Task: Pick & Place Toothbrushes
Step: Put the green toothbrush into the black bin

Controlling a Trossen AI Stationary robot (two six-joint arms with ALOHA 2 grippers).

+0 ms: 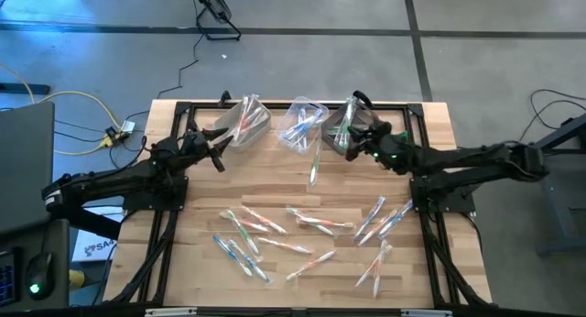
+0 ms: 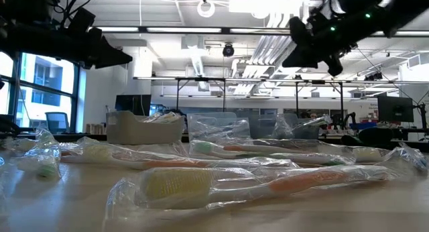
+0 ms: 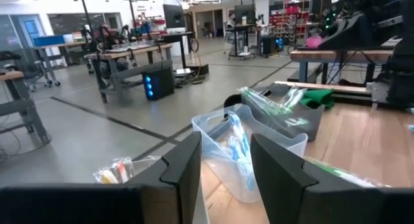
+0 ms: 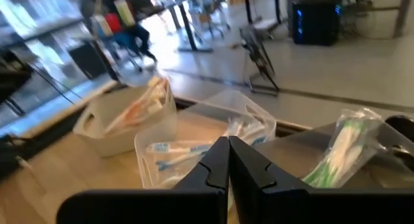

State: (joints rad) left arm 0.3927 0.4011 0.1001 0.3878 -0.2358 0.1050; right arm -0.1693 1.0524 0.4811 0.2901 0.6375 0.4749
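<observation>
Several wrapped toothbrushes (image 1: 302, 227) lie flat on the near half of the table, also close up in the low view (image 2: 221, 185). One more toothbrush (image 1: 314, 167) lies just in front of the middle bin. My left gripper (image 1: 218, 157) (image 3: 223, 179) hangs open and holds nothing, above the table beside the left bin (image 1: 245, 121). My right gripper (image 1: 351, 143) (image 4: 228, 167) is shut with nothing between its fingers, raised at the right bin (image 1: 341, 126).
Three clear bins stand in a row at the far edge. The left bin (image 4: 126, 120) holds orange toothbrushes, the middle bin (image 4: 194, 149) blue ones, and the right bin (image 4: 343, 153) green ones. A small green object (image 3: 318, 98) sits beside the right bin.
</observation>
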